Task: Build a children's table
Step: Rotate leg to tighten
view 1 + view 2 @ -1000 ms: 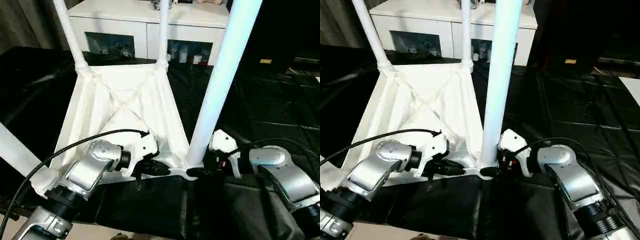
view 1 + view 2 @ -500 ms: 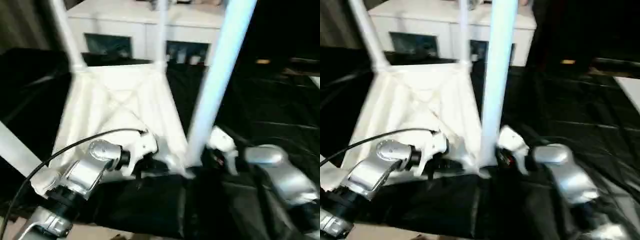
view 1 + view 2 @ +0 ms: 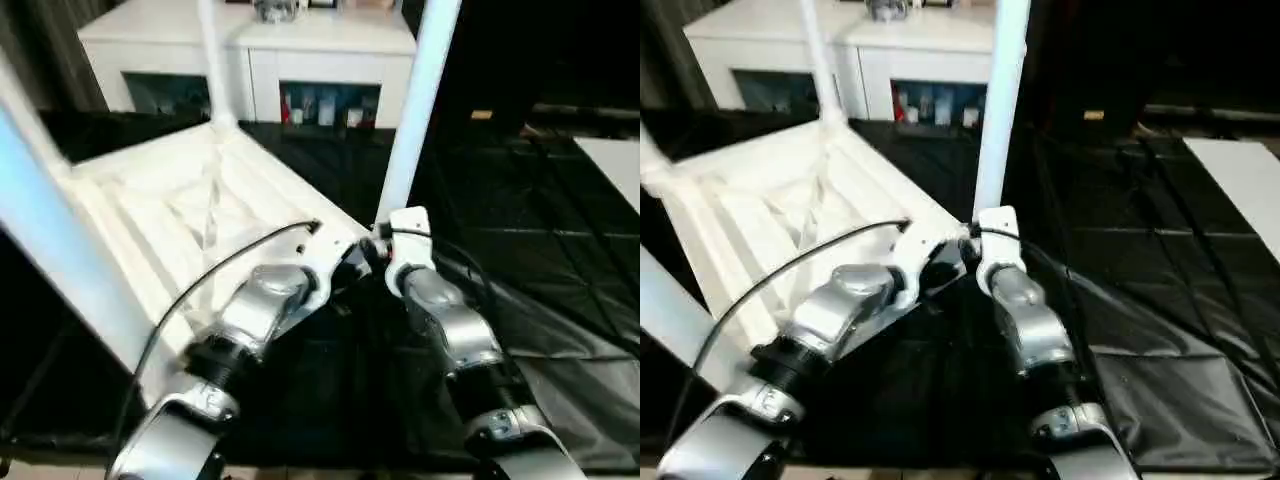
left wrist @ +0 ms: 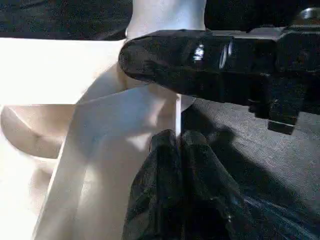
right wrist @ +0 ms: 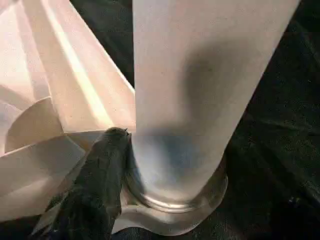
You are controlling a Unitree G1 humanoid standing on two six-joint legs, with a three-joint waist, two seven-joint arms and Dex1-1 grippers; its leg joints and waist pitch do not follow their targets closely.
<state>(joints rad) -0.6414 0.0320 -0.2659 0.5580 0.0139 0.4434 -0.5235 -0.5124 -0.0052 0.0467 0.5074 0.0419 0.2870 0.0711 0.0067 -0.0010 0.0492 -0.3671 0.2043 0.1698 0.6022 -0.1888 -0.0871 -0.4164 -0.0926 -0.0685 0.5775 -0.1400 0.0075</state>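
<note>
Upturned white tabletop (image 3: 190, 215), ribbed X-braced underside, upright tapered legs (image 3: 412, 105).

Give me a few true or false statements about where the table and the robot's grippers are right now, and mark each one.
1. The tabletop lies underside up with legs standing in its corner sockets. True.
2. The left gripper pinches a thin white rim of the tabletop. True.
3. The tabletop rests on a bare wooden floor. False: it lies on a black sheet.
4. The right gripper is out at the far corner by the white cabinet. False: it is at the base of the near leg, beside the left gripper.
</note>
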